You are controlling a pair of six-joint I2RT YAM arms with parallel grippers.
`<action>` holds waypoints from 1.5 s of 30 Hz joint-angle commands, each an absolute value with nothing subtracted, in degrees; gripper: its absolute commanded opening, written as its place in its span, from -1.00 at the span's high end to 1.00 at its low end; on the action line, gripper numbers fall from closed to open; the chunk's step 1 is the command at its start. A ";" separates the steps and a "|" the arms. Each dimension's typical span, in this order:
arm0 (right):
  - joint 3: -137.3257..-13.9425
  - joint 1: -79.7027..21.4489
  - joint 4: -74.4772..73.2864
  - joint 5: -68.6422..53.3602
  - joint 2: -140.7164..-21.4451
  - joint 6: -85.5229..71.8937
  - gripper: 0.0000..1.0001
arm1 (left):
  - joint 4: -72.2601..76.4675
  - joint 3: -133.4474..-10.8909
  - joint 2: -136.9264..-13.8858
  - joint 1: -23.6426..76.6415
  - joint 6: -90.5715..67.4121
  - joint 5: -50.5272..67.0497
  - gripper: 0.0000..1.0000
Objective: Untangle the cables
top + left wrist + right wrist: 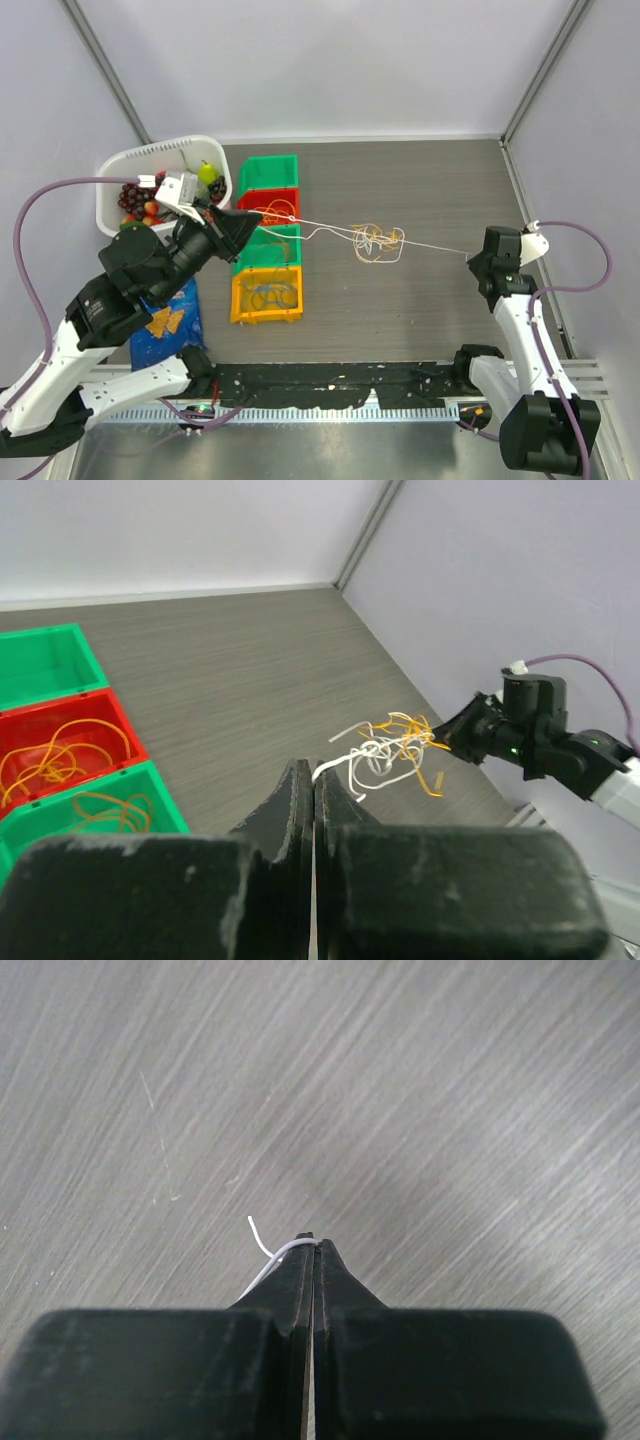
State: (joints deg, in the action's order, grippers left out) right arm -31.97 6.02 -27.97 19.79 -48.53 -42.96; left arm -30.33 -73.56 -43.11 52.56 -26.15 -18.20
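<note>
A white cable (432,245) runs taut above the table between my two grippers. Halfway along it hangs a knot of orange and white cables (376,243). My left gripper (255,214) is shut on the white cable's left end, over the row of bins. In the left wrist view the cable (335,765) leaves the gripper (315,770) toward the knot (395,745). My right gripper (470,258) is shut on the other end. Its wrist view shows the white cable (272,1257) pinched at the tip of the gripper (313,1244), with a short tail sticking out.
A row of bins stands left of centre: green (268,172), red (258,200) with orange cables, green (262,250), yellow (240,300) with blue cables. A white basket (120,165) of fruit sits at the back left. A blue bag (165,322) lies near the left arm.
</note>
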 commanded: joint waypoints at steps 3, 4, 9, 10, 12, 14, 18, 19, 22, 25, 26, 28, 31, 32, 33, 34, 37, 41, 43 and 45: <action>-35.24 7.65 -24.44 11.39 -51.67 -31.83 0.92 | -24.09 -77.61 -47.35 52.03 -28.73 -7.51 1.00; -35.33 7.65 -23.39 8.29 -52.03 -31.38 0.69 | -22.69 -76.74 -49.20 52.03 -29.70 -4.60 1.00; -35.59 5.64 -21.70 -13.88 -54.67 -28.13 -0.24 | -14.95 -71.46 -57.03 52.03 -33.92 4.30 1.00; -35.86 4.67 -23.28 -13.28 -54.41 -27.86 -0.29 | -14.07 -71.02 -58.26 52.03 -34.36 4.92 1.00; -36.21 1.86 -23.90 -12.22 -52.65 -27.95 -0.44 | -12.75 -70.23 -60.02 52.12 -35.24 6.06 1.00; -37.00 -3.83 -23.56 -14.23 -52.21 -28.21 -0.45 | -11.96 -69.87 -61.17 52.03 -35.77 6.85 1.00; -37.53 -16.30 -17.59 -23.27 -52.56 -28.92 -0.45 | -10.99 -69.00 -62.31 51.94 -36.21 7.12 1.00; -37.09 -18.17 -15.14 -23.73 -52.38 -28.83 -0.43 | -10.81 -68.73 -62.40 52.03 -36.30 7.12 1.00; -34.72 -25.73 -10.56 -21.90 -49.49 -26.11 -0.40 | -10.46 -68.12 -62.23 52.03 -36.56 7.12 1.00; -32.79 -28.12 -6.78 -21.80 -48.87 -23.82 -0.35 | -10.37 -67.59 -61.70 52.12 -37.00 7.21 1.00; -32.61 -28.73 -6.33 -22.67 -49.48 -22.95 -0.33 | -10.37 -67.41 -61.70 52.03 -37.09 7.21 1.00; -32.69 -29.96 -5.71 -22.07 -50.62 -21.80 -0.23 | -10.46 -67.41 -61.44 51.94 -37.09 7.21 1.00; -32.70 -31.64 -5.97 -20.66 -50.54 -21.36 -0.15 | -10.98 -67.85 -61.35 52.03 -36.57 7.12 1.00; -32.26 -31.99 -6.06 -20.39 -49.75 -21.53 -0.12 | -11.33 -68.03 -61.17 52.03 -36.39 6.77 1.00; -31.99 -31.99 -6.06 -20.56 -48.70 -21.88 -0.12 | -11.51 -67.94 -61.26 52.03 -36.21 6.51 1.00; -31.64 -31.99 -6.59 -20.31 -48.00 -22.06 -0.11 | -11.60 -67.94 -61.09 52.03 -36.04 6.33 1.00; -32.34 -32.08 -10.27 -18.90 -45.97 -22.41 -0.13 | -12.04 -67.94 -61.00 52.03 -35.51 5.89 1.00; -32.34 -32.78 -12.04 -19.24 -45.87 -23.46 -0.32 | -12.04 -67.85 -61.26 52.03 -34.98 5.45 1.00; -31.99 -33.92 -11.69 -19.25 -46.93 -23.47 -0.33 | -11.87 -67.94 -61.35 52.03 -34.81 5.62 1.00; -31.73 -35.41 -10.73 -18.46 -47.72 -23.38 -0.33 | -11.78 -68.12 -61.35 52.03 -34.80 5.62 1.00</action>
